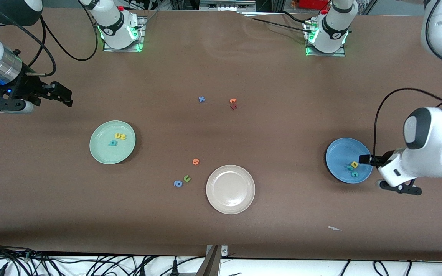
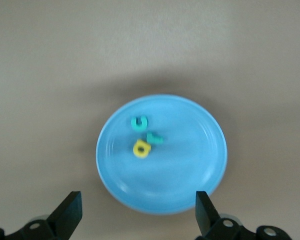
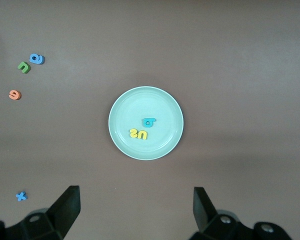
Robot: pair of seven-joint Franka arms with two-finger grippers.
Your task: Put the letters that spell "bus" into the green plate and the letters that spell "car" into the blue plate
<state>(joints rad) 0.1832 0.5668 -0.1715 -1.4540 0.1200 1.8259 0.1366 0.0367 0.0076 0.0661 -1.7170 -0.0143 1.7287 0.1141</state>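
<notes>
**Both words sorted, my pincers spread and empty**

My left gripper point(image 2: 135, 215) hangs over the blue plate point(image 1: 336, 153) at the left arm's end of the table, fingers spread wide, pinching nothing. In that plate: teal "c" point(image 2: 139, 122), teal "r" point(image 2: 154, 138), yellow "a" point(image 2: 141, 149), bunched close together.

My right gripper point(image 3: 135, 212) waits up over the right arm's end, fingers also spread, empty. Green plate point(image 1: 102, 153) holds yellow "u" point(image 3: 142, 135) and yellow "s" point(image 3: 133, 133) touching, teal "b" point(image 3: 149, 121) just beside.

Cream-white plate point(image 1: 230, 205) holds nothing; stray letters lie near it.
</notes>
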